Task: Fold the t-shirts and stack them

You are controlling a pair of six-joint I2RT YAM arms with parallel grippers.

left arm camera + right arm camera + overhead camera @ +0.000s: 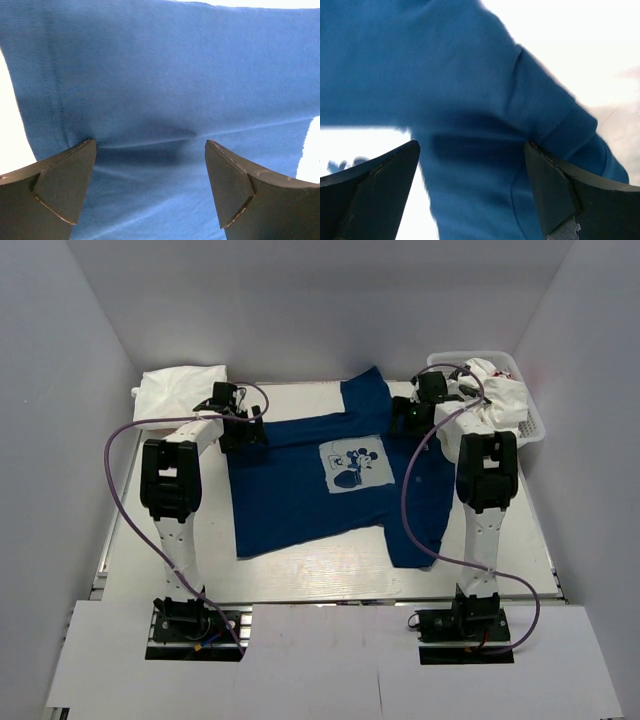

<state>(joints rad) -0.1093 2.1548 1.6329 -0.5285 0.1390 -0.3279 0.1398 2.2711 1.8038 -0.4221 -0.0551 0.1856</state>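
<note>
The navy blue t-shirt [310,475] lies spread on the table, its pale square cartoon print [354,464] face up. My left gripper [240,430] is open over the shirt's far left edge; in the left wrist view its fingers [65,185] straddle blue cloth [160,90]. My right gripper [405,420] is open over the shirt's far right part near the sleeve; the right wrist view shows blurred blue cloth [470,100] between its fingers [555,190]. A folded white t-shirt [180,390] lies at the far left. More white cloth with a red mark [495,390] sits in the basket.
A white plastic mesh basket [530,425] stands at the far right corner, behind my right arm. Purple cables [115,480] loop beside both arms. White walls enclose the table on three sides.
</note>
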